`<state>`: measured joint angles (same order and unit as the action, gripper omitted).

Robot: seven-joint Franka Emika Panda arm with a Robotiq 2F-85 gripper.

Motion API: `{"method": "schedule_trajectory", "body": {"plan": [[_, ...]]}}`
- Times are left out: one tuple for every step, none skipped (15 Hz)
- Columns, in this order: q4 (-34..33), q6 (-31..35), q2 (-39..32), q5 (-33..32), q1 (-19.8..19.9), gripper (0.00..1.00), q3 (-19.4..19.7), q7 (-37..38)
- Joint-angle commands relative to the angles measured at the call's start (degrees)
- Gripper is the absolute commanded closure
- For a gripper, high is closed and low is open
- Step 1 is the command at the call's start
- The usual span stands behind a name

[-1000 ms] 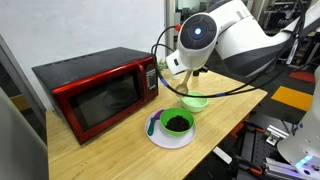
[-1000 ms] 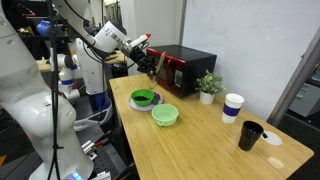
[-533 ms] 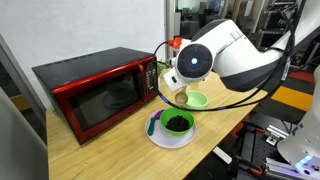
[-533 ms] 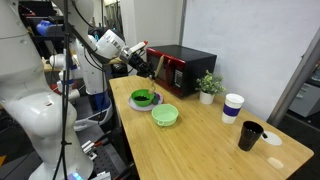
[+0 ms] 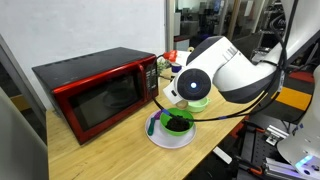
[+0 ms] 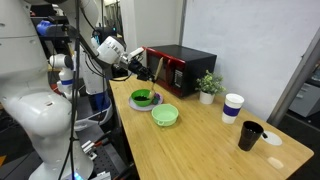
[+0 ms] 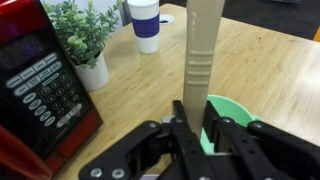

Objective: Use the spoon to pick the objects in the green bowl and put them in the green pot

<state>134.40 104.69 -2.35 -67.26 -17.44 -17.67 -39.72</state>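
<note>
My gripper point(image 7: 193, 125) is shut on a pale wooden stick point(image 7: 203, 50) that stands up between the jaws. In an exterior view the gripper point(image 6: 152, 74) hangs above the dark green bowl point(image 6: 143, 98). That bowl point(image 5: 178, 122) sits on a white plate point(image 5: 170, 141) and holds a heap of dark bits point(image 5: 178, 120). The blue-teal spoon point(image 5: 151, 126) lies on the plate beside the bowl, apart from the gripper. The lime-green pot point(image 5: 197, 100) stands just beyond the bowl and also shows in the wrist view point(image 7: 245, 115) and in an exterior view point(image 6: 165, 115).
A red microwave point(image 5: 95, 90) stands close to the bowl, and its keypad shows in the wrist view point(image 7: 35, 80). A small potted plant point(image 6: 208, 85), a white cup point(image 6: 233, 107) and a black cup point(image 6: 249, 135) stand further along the wooden table point(image 6: 200, 140).
The arm has swung lower and nearer to the dark green bowl, still shut on the wooden stick. The bowl, pot and spoon have not moved.
</note>
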Motion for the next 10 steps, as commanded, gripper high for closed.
{"method": "schedule_trajectory", "body": {"plan": [[-1.0,-1.9,-1.2,-2.2,-1.2,0.94,-1.2,0.4],[-0.9,-1.8,-1.1,-2.5,-1.5,0.94,-1.5,0.3],[-0.8,-1.9,-1.1,-2.9,-1.7,0.94,-1.7,0.4],[-0.8,-2.0,-1.2,-3.3,-1.9,0.94,-1.9,0.6],[-0.8,-2.3,-1.4,-3.8,-2.1,0.94,-2.0,0.8],[-1.0,-2.9,-1.9,-4.2,-2.2,0.94,-2.1,1.1],[-1.2,-3.3,-2.2,-4.4,-2.3,0.94,-2.1,1.4],[-1.3,-3.6,-2.5,-4.8,-2.5,0.94,-2.1,1.7],[-1.4,-3.9,-2.8,-5.1,-2.5,0.94,-2.2,2.0],[-1.5,-4.0,-3.0,-5.2,-2.6,0.94,-2.3,2.1]]}}
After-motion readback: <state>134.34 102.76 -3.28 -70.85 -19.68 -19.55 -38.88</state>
